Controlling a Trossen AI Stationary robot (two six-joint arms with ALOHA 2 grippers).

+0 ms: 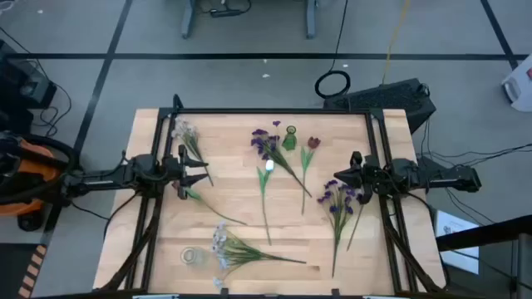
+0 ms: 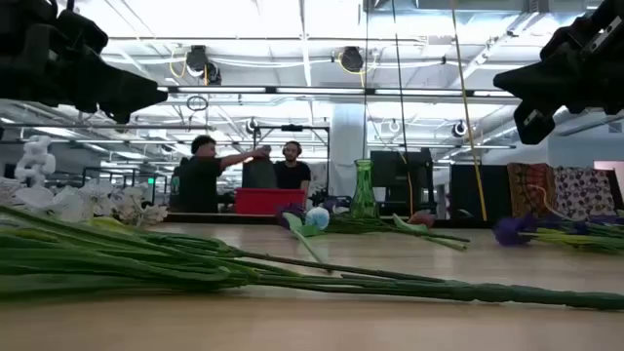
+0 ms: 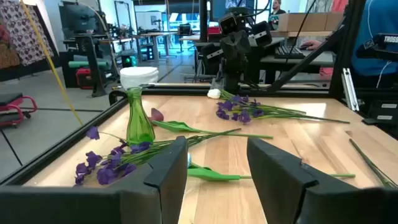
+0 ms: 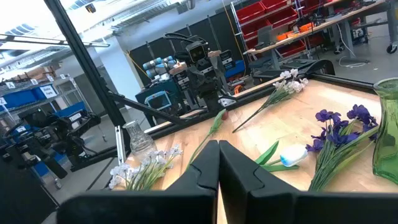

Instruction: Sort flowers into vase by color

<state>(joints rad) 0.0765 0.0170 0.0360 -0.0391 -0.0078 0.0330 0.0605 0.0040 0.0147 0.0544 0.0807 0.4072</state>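
Note:
Flowers lie flat on the wooden table [image 1: 241, 199]. They are a white spray [image 1: 184, 131], a purple spray [image 1: 266, 143], a dark red bud [image 1: 312, 143], a pale bud [image 1: 268, 166], a second purple spray [image 1: 339, 198] and a pale spray [image 1: 220, 241]. A green vase [image 1: 289, 138] stands upright at the far middle, and a clear glass vase [image 1: 193, 257] stands near the front left. My left gripper [image 1: 199, 176] hovers open at the table's left [image 3: 217, 168]. My right gripper [image 1: 339, 181] hovers shut at the right [image 4: 218, 158], beside the second purple spray.
A black frame [image 1: 266, 111] runs round the table's edges. The arms' bases stand at the left and right sides. Beyond the far edge there are people [image 2: 205, 175] at a bench and a red bin [image 2: 270, 201]. Bare wood shows between the flowers at the table's middle.

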